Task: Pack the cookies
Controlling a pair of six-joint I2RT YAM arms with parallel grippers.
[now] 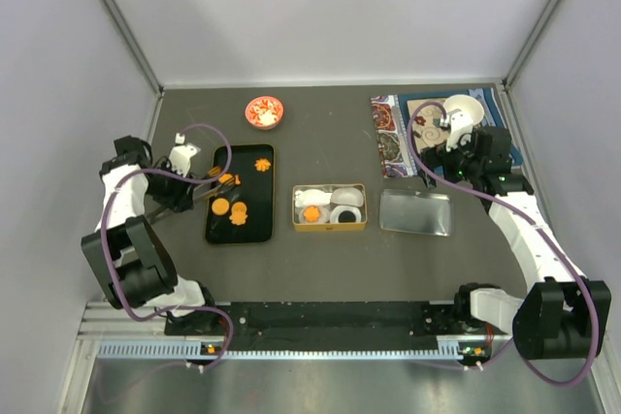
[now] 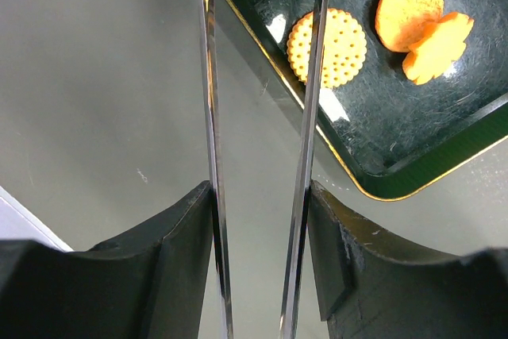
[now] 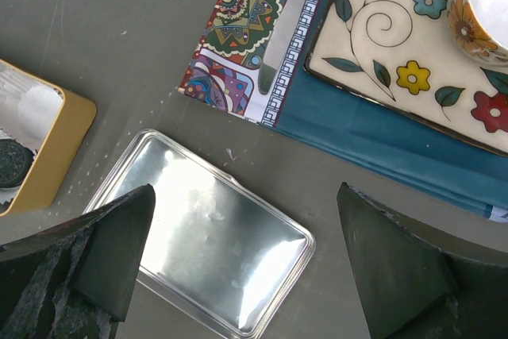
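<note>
Several orange cookies lie on a black tray (image 1: pixel 254 230): a flower (image 1: pixel 262 164), a round disc (image 1: pixel 221 206) and another flower (image 1: pixel 239 213). In the left wrist view a dotted round cookie (image 2: pixel 337 49), a plain disc (image 2: pixel 409 1) and a flower cookie (image 2: pixel 438 45) lie on the tray (image 2: pixel 397 164). My left gripper (image 1: pixel 181 193) (image 2: pixel 260 196) is part open around metal tweezers (image 2: pixel 208 117). Their blades stand apart, reach over the tray's left edge, and one crosses the dotted cookie. A gold tin (image 1: pixel 330 227) holds one orange cookie (image 1: pixel 312 212). My right gripper (image 1: pixel 456 157) (image 3: pixel 244 196) is open above the silver lid (image 3: pixel 206 236).
The tin also holds white paper cups (image 1: pixel 347 198) and a dark cookie (image 1: pixel 342 213). The silver lid (image 1: pixel 415 211) lies right of the tin. A small red bowl (image 1: pixel 263 111) stands at the back. A patterned mat (image 1: pixel 388 133), a flowered plate (image 3: pixel 397 45) and a cup (image 1: pixel 464 111) sit at the back right.
</note>
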